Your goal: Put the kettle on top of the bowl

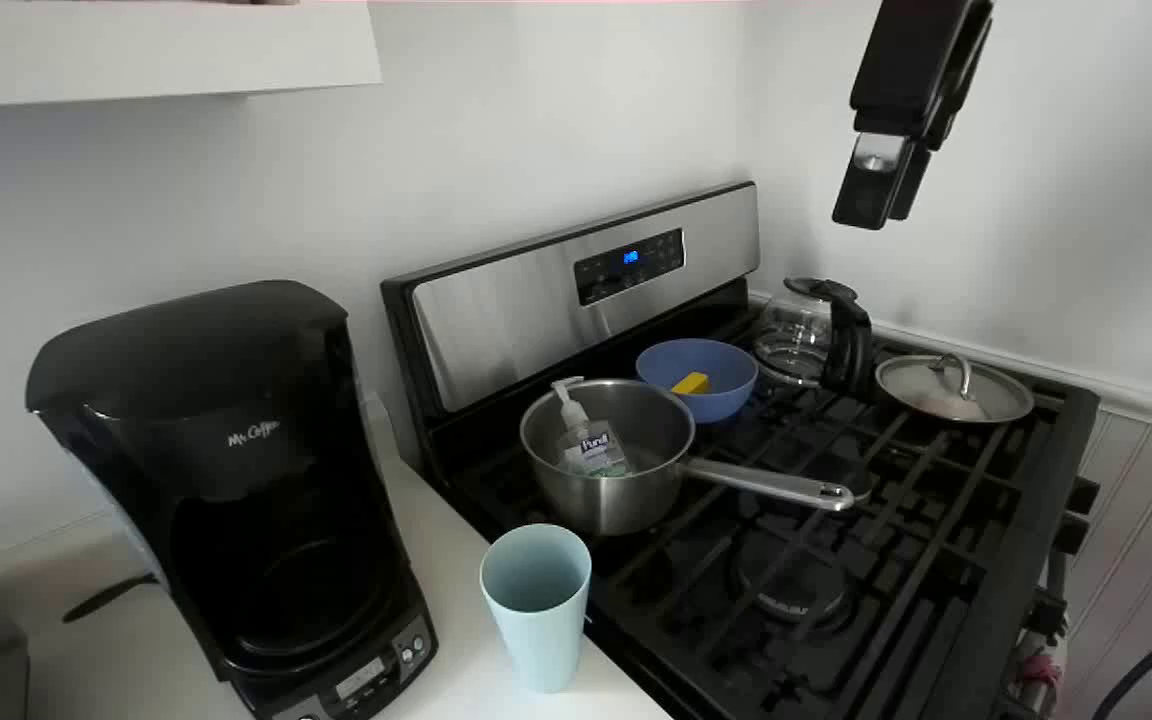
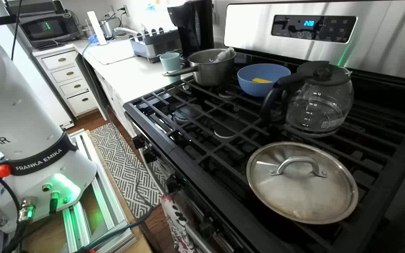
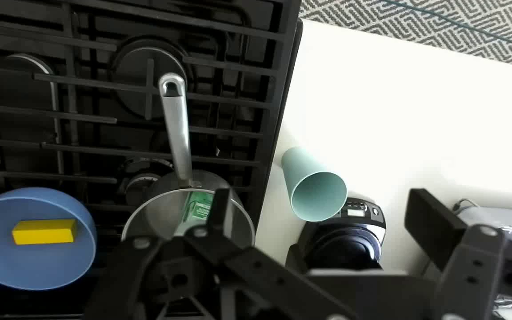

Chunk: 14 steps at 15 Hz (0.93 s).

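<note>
Exterior views both show the rounded clear-glass kettle with black handle and lid (image 2: 322,102) upright on the black gas stove (image 2: 202,182), its handle turned roughly to the stove's front edge. Just beside it, touching or not I cannot tell, sits the small round blue bowl (image 2: 257,87) with a yellow block (image 3: 45,231) inside; beyond stands the long-handled steel saucepan (image 1: 601,505). Well above hang the jaws, spread wide, gripping nothing. The wrist view misses the kettle, which probably lies past the bowl, off that view's left edge; the jaws likely must cross that way to take the handle.
</note>
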### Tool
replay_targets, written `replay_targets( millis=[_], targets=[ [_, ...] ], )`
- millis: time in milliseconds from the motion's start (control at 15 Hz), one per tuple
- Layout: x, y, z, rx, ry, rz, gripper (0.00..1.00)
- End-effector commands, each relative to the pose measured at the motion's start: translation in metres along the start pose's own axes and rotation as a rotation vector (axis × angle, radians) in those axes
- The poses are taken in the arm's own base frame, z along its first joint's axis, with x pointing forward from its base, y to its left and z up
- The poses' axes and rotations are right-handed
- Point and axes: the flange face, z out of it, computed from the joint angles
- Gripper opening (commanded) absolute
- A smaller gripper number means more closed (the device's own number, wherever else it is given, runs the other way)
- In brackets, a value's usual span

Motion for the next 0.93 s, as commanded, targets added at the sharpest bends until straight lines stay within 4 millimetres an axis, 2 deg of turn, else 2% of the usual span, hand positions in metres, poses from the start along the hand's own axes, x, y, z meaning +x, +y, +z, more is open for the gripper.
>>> replay_targets(
  millis=[0, 333, 400, 467, 600, 867],
  targets=[
    [0.0, 0.0, -0.001, 0.0, 0.0, 0.0, 1.0],
    [0.0, 0.0, -0.001, 0.0, 0.0, 0.0, 1.0],
    [0.006, 0.008, 0.0, -0.017, 0.023, 0.041, 1.0],
    [0.014, 0.023, 0.0, -0.035, 0.044, 0.086, 1.0],
    [0.029, 0.067, 0.002, -0.067, 0.078, 0.205, 1.0],
    [0.049, 0.17, 0.021, -0.162, 0.123, 0.401, 1.0]
  ],
)
